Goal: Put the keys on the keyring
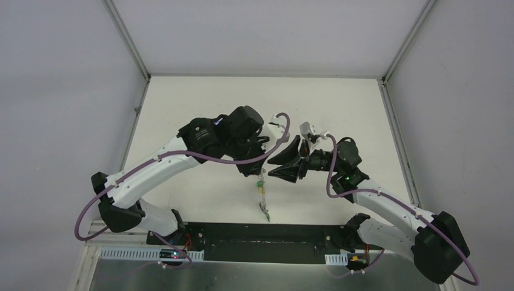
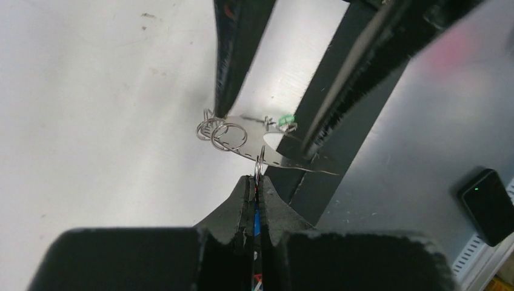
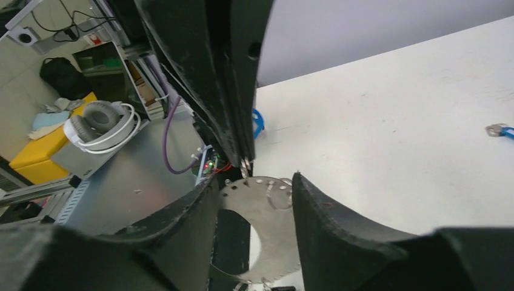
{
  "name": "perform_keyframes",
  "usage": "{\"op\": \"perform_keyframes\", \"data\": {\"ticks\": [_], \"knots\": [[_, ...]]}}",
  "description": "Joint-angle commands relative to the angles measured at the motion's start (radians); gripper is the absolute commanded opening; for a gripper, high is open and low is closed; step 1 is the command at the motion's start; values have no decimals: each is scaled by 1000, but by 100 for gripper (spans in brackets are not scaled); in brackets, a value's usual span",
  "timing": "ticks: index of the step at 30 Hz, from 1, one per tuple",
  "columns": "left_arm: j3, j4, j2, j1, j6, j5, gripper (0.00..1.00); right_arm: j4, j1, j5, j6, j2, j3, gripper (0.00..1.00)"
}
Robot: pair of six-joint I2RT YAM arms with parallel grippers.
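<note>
Threading one more key onto the ring (image 3: pixel 260 207), by the look of it, with the ring held aloft where the two arms meet. Judged partway done, going by the keys (image 1: pixel 263 200) dangling beneath it, a green key (image 2: pixel 286 119) and a pair of split rings (image 2: pixel 221 133) sitting at the holed rim, and what looks like a spare key (image 3: pixel 500 129) with a blue head lying well apart on the table (image 1: pixel 200 103).

At the left gripper (image 2: pixel 257 180): clenched tight on a blue key (image 2: pixel 257 223), seen only as a sliver of blue between the pads, with its small loop (image 2: pixel 259 162) poking out past the tips and meeting the ring's rim from above. Cannot tell whether hooked through a hole or merely touching.

At the right gripper (image 3: pixel 254 180): straddling the ring, one finger at either edge, jaws standing well apart. Cannot tell whether pinching those edges or hanging just loose of them.

As for the next move, probably calls for steadying the ring first, then working the loop's split over the rim and through a hole with a small twist, not a straight push. Worth guarding against the thin ring tipping or slipping sideways under that twist, and against the dangling keys swinging into the way.
</note>
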Motion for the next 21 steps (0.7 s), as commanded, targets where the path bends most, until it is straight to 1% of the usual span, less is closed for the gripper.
{"op": "perform_keyframes", "data": {"ticks": [1,4,7,11,19,21], "knots": [[103,-170,57,-35,48,-129,0,116,47,-2,33,34,47,45],[110,-176,68,-51,59,-156,0,136,68,8,31,54,37,37],[112,-170,65,-59,69,-154,0,153,82,21,21,69,25,34],[104,-156,53,-63,76,-150,0,156,93,28,0,85,22,33],[8,-29,-11,-63,84,-105,0,227,108,29,2,149,16,34],[-5,-13,-22,-63,82,-100,0,230,112,26,1,159,16,32]]}}
